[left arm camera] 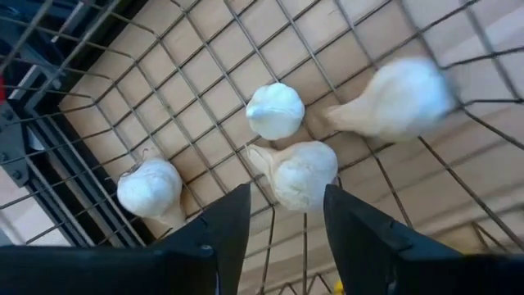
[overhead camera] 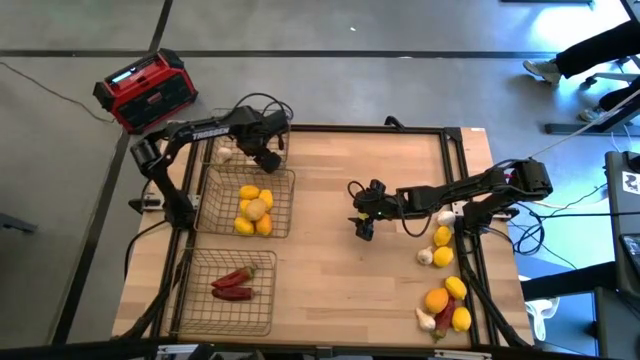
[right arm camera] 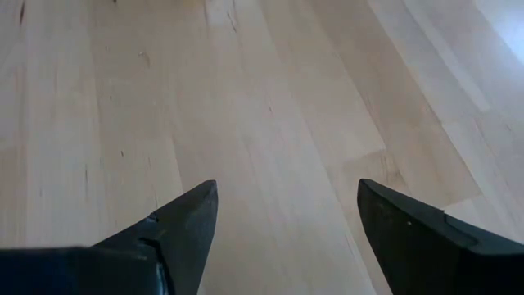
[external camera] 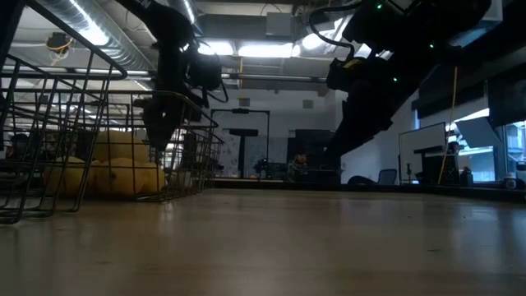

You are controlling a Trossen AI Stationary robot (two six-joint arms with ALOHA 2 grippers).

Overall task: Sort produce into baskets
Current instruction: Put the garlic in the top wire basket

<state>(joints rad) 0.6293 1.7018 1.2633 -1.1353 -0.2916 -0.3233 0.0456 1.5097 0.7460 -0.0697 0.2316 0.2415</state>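
My left gripper (overhead camera: 268, 160) hangs open, pointing down over the far wire basket (overhead camera: 215, 150) at the table's left. Its fingers (left arm camera: 237, 213) stand above several whitish garlic bulbs on the basket's mesh floor: one (left arm camera: 276, 111), one (left arm camera: 150, 187), one (left arm camera: 299, 172) just under the fingertips, and a blurred one (left arm camera: 401, 97). The middle basket (overhead camera: 290, 200) holds lemons (overhead camera: 252, 208). The near basket (overhead camera: 200, 300) holds red chili peppers (overhead camera: 233, 284). My right gripper (overhead camera: 362, 212) is open above bare table (right arm camera: 270, 98) near the middle.
Loose produce lies along the table's right edge: lemons (overhead camera: 443, 237), garlic (overhead camera: 425, 257), an orange (overhead camera: 436, 300) and more at the near right corner. A red-and-black box (overhead camera: 150, 90) stands on the floor beyond the far left corner. A person's legs (overhead camera: 590, 50) show at far right.
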